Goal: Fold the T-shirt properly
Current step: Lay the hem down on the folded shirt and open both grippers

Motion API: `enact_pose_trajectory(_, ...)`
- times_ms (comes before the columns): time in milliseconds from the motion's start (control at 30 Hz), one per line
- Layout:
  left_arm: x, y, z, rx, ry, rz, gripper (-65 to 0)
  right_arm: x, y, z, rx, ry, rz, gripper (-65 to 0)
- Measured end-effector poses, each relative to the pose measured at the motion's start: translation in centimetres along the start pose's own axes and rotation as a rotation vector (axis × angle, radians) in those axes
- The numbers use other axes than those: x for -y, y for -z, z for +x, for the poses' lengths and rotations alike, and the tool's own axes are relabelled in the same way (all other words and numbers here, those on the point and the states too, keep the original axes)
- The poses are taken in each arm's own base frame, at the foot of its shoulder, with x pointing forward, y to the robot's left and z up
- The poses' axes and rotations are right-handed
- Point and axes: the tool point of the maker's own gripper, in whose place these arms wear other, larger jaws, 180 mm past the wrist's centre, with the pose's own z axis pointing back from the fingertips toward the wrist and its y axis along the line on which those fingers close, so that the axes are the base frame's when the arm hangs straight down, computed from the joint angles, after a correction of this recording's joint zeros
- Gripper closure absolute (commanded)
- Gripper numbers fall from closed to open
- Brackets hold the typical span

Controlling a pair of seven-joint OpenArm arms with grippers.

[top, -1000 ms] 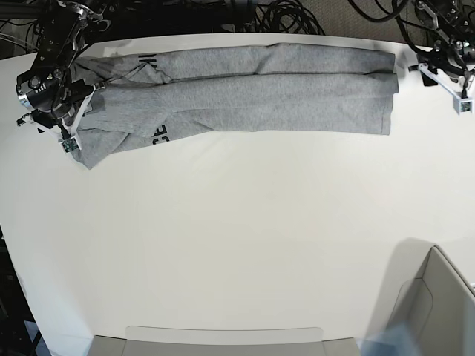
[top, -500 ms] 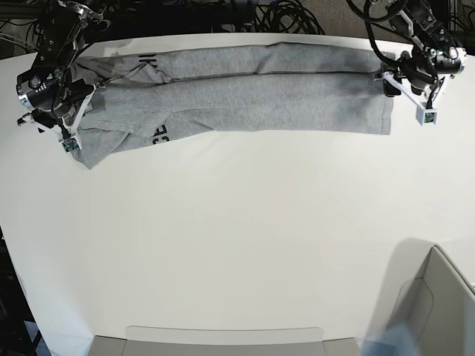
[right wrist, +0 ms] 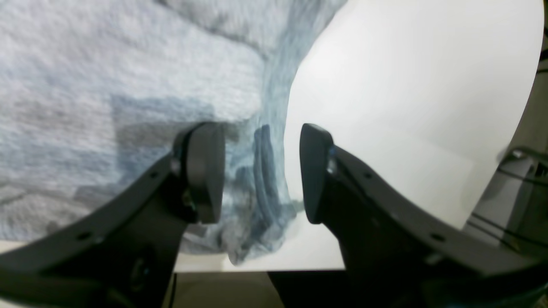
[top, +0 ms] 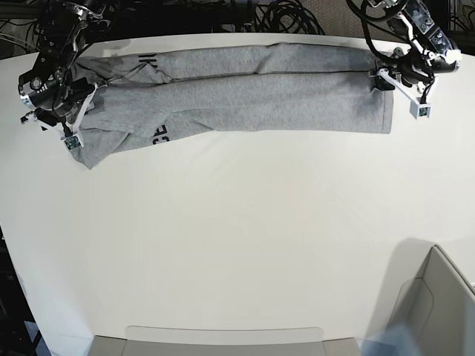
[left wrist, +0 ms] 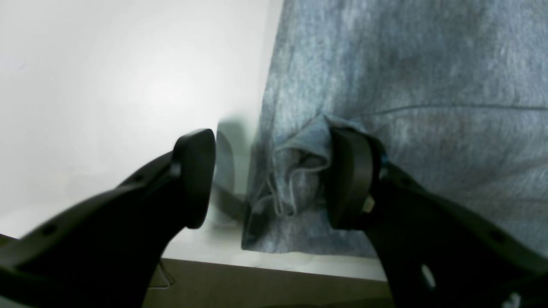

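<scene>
The light-grey T-shirt lies in a long folded band across the far side of the white table, with black lettering showing near its left end. My left gripper is at the shirt's right end. In the left wrist view it is open, one finger on the cloth and the other on the table, with a bunched hem edge between them. My right gripper is at the left end. In the right wrist view it is open astride a rumpled cloth edge.
Black cables lie behind the table's far edge. A cardboard box stands at the front right corner. A grey tray edge shows at the table's front. The table's far edge runs close behind both grippers.
My left gripper has moved in from over the bare table just to the right to the shirt's right end and now straddles the hem. My right gripper has stayed at the left end.
</scene>
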Motion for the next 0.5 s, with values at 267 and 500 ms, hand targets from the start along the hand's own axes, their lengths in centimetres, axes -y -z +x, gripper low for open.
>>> enact_pose_trajectory(267, 1.4, 2.5, 0.0, 0.015, -0.021, -0.098, -39.6, -0.2, 0.1, -0.3, -0.004, 0.000, 0.007, -28.5)
enact_pose_trajectory(500, 2.7, 4.6, 1.2, 0.089, -0.026, -0.152, -34.6, -0.1, 0.1, -0.2, -0.004, -0.003, 0.002, -28.5)
